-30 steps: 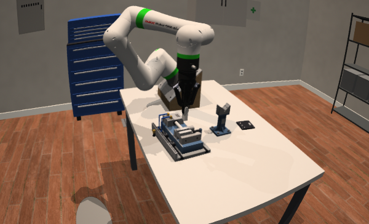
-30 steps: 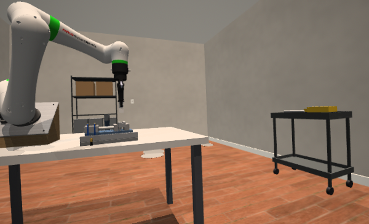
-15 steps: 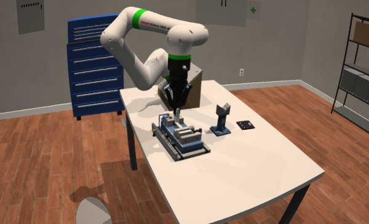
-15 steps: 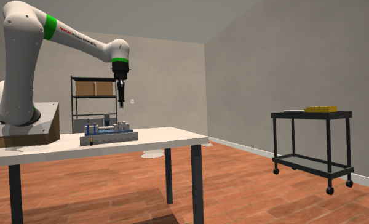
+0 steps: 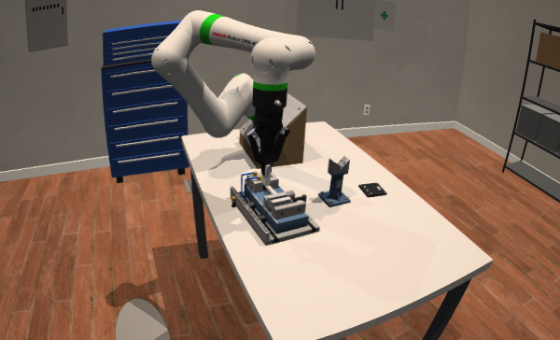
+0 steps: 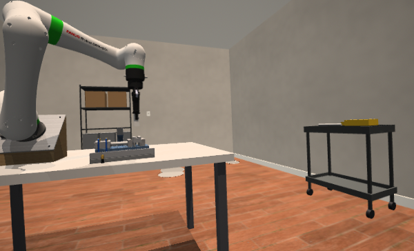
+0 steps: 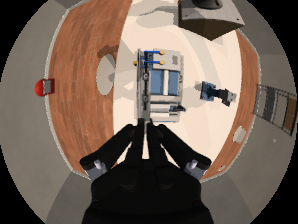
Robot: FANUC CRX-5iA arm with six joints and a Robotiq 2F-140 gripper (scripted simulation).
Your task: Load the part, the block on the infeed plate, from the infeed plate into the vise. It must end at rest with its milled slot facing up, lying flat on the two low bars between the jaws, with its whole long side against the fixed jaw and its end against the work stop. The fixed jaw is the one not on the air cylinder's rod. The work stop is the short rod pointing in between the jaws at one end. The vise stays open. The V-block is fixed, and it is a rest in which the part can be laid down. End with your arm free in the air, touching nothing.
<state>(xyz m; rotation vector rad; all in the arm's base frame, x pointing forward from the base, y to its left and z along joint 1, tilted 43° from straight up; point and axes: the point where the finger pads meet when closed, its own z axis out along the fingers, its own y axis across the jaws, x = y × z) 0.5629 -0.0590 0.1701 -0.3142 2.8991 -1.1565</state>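
Note:
My gripper [image 5: 267, 170] is shut with nothing between its fingers. It hangs in the air straight above the front part of the vise [image 5: 273, 205], touching nothing. In the side view the fingertips [image 6: 136, 117] are well clear of the vise top [image 6: 121, 146]. A pale block [image 5: 271, 180], seemingly the part, lies between the jaws under the fingertips; I cannot make out its slot or its contact with the jaw and stop. The dark infeed plate [image 5: 372, 190] has nothing on it. In the wrist view the closed fingers [image 7: 149, 128] point at the vise [image 7: 160, 86].
The blue V-block [image 5: 337, 180] stands between the vise and the infeed plate, to the right of my gripper. The arm's wooden base [image 5: 289, 138] is behind the vise. A blue drawer cabinet [image 5: 142, 101] stands behind the table.

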